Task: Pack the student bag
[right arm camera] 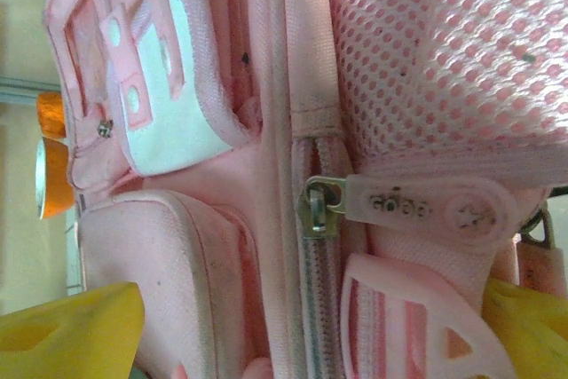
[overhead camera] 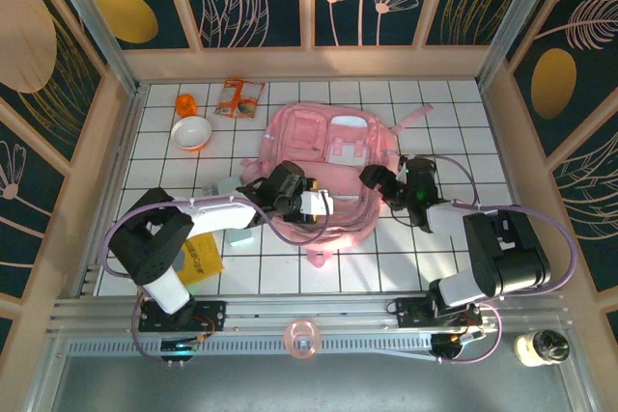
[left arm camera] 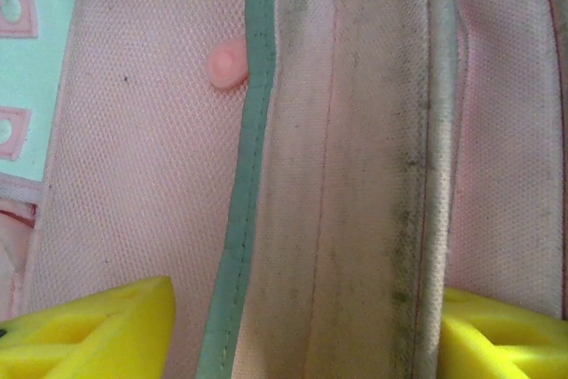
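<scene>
The student bag (overhead camera: 328, 156) is lying flat on the white tiled table (overhead camera: 435, 113), front pockets facing up, with both arms reaching in over its near half. The left gripper (overhead camera: 321, 205) is hanging right over the bag's near edge, and in its wrist view (left arm camera: 311, 335) its yellow fingers (left arm camera: 98, 330) are standing wide apart with nothing pinched. A grubby band of pink fabric and a grey-green piping strip (left arm camera: 248, 175) are running between them, and a small pink nub (left arm camera: 226, 66) is sitting beyond the fingertips. The right gripper (overhead camera: 367, 178) is hovering over the bag's right side, jaws also spread wide and empty (right arm camera: 311, 335). Between its yellow fingers (right arm camera: 75, 330) a metal zip pull (right arm camera: 319, 206) is lying on the zip track, a rubbery pink tab (right arm camera: 426, 210) trailing off it toward one finger, and mesh is lying ahead. Well beyond the left gripper, off the bag, an orange-and-white bowl (overhead camera: 191, 132) and a snack packet (overhead camera: 238, 96) are resting on the tiles.
</scene>
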